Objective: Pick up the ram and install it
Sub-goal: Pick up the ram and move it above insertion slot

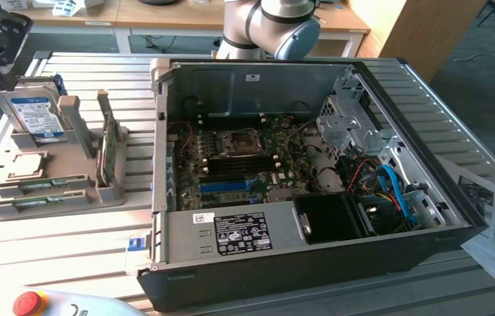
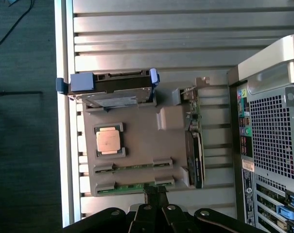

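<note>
**Ram (image 2: 129,186) in its cradle, hand (image 2: 156,193) clenched and empty**

The ram lies flat in the outermost slot of the grey holder (image 2: 142,141), its ends seated in small grey end blocks. A second stick (image 2: 132,166) lies just beside it in the next slot. The hand's fingers are pressed together with nothing between them. In the wrist view their tips sit over the holder's edge, right by the ram's right end; how high above it they are I cannot tell. Further across the holder are a processor chip (image 2: 109,141), a hard drive (image 2: 115,94) standing on edge, and the broader green card (image 2: 193,116) upright. That card is on the side nearest the open computer case (image 2: 270,131) on the slatted tabletop (image 2: 161,43).

The step in hand looks like the approach for the pick. To do it well, the fingers would need to part before coming down. They should straddle the stick across its thin faces at mid-length and stay clear of the neighbouring stick. A lopsided grip would likely cock it against the end blocks.
</note>
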